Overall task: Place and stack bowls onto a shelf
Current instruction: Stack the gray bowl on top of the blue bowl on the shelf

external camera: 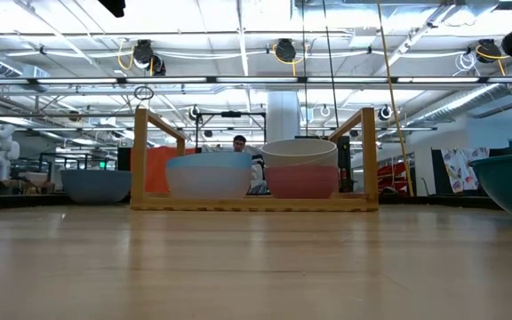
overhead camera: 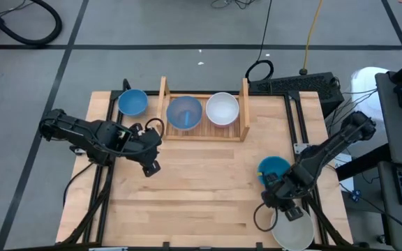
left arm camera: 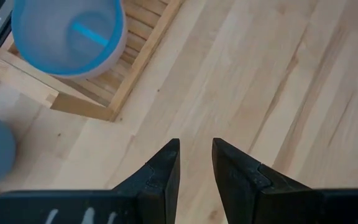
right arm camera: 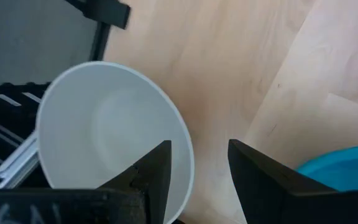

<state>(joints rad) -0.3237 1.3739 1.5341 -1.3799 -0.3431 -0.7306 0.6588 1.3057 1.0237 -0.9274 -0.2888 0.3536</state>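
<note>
Fingers of the right gripper [right arm camera: 197, 165] stand apart over the rim of a white bowl [right arm camera: 104, 134], with a teal bowl [overhead camera: 274, 167] just beside them. The left gripper [left arm camera: 196, 163], jaws slightly parted and empty, hovers near the shelf [overhead camera: 204, 132], which holds a pale blue bowl [overhead camera: 184, 112] and a white-over-pink stack [external camera: 300, 169]. Another blue bowl [overhead camera: 132, 102] sits outside the shelf.
</note>
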